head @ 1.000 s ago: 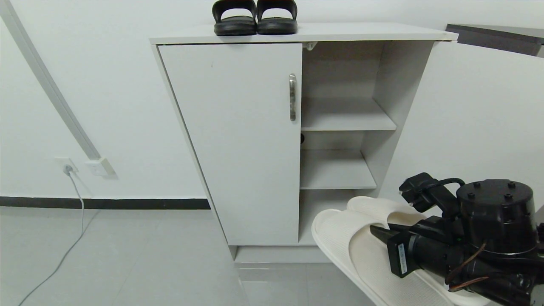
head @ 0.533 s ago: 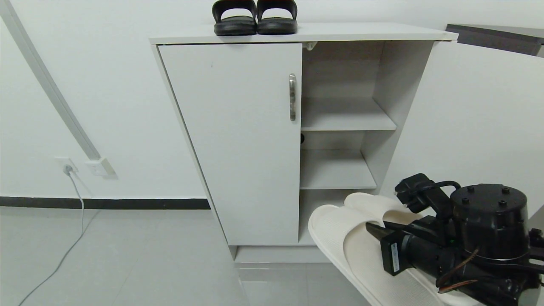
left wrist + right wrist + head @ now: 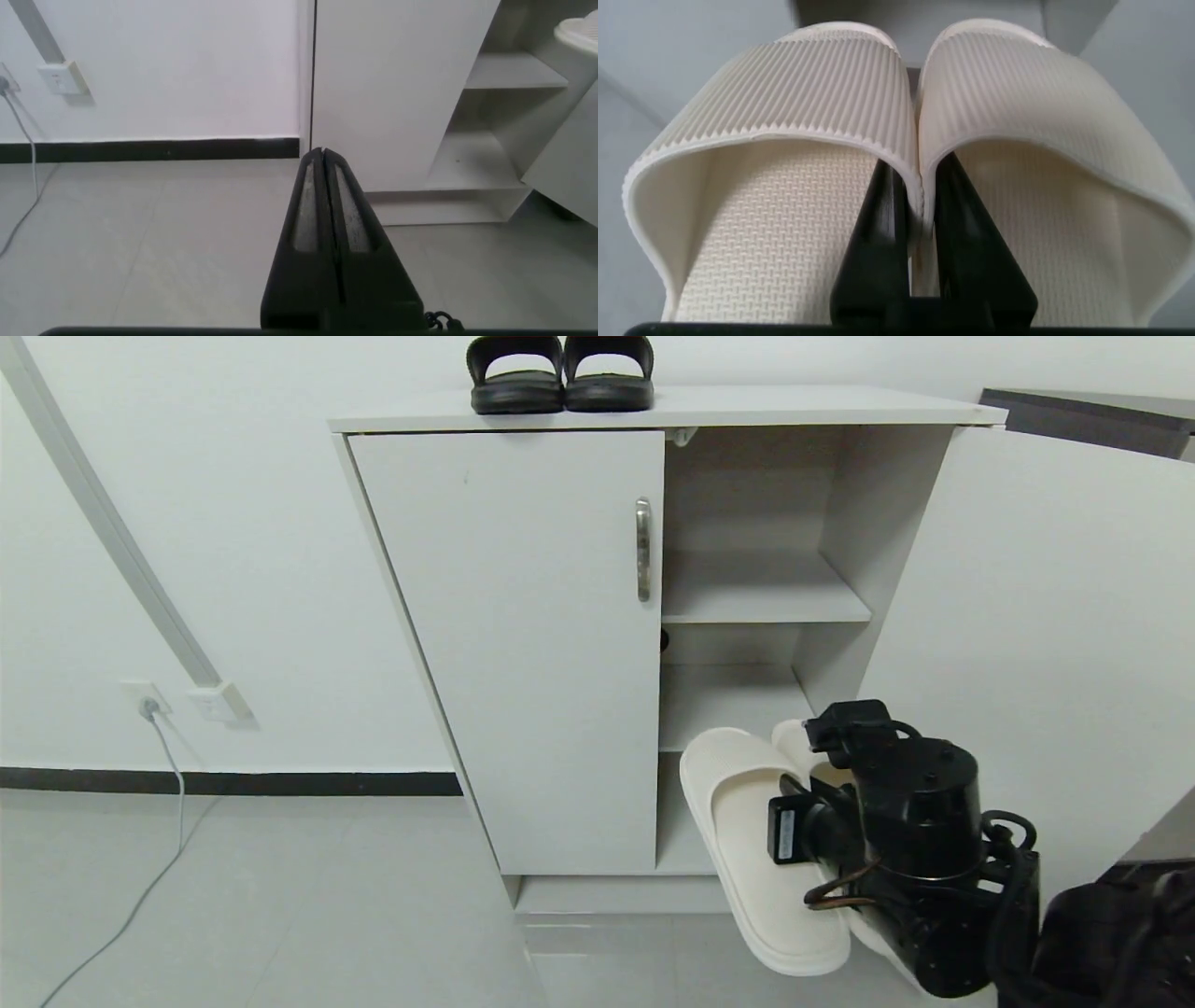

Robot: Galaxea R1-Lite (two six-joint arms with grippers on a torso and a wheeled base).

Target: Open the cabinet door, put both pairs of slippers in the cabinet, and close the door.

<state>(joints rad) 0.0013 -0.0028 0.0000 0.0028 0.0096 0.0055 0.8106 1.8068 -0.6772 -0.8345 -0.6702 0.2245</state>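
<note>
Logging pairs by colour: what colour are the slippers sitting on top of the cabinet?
That pair of slippers is black, clearest in the head view.

No word, number or sign can be read anywhere. The only printed thing is a small white rectangular paper label [image 3: 782,828] on the black block at the right arm's wrist [image 3: 829,831], lower right of the head view. Its dark print is too small to make out.
</note>
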